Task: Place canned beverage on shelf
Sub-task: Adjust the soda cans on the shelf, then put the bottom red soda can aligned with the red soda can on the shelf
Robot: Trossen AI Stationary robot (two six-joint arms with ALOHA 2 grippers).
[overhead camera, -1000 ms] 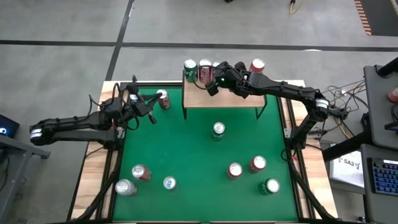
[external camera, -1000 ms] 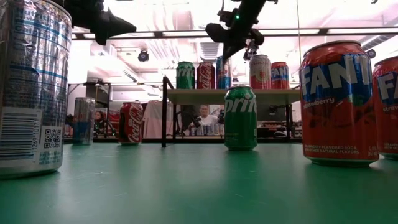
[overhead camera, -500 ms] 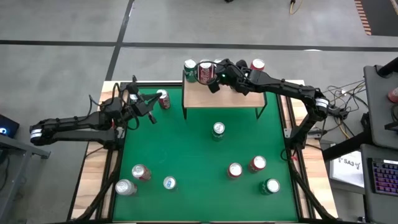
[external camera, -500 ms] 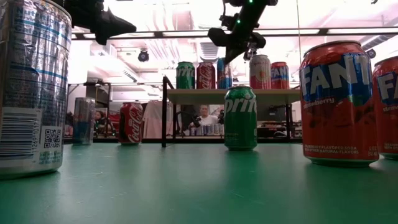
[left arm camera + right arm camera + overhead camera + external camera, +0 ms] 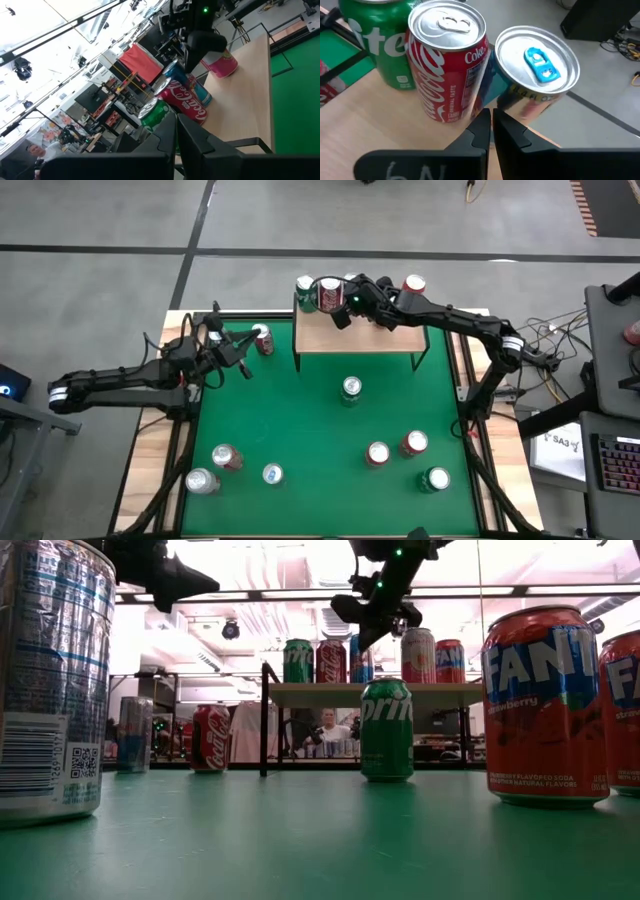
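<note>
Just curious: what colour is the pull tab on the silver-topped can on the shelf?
Bright blue; the pull tab shows best in the right wrist view.

Five cans (image 5: 319, 292) stand along the back edge of the shelf (image 5: 360, 338). One can (image 5: 351, 388) stands in front of the shelf, another (image 5: 263, 339) to its left.
</note>
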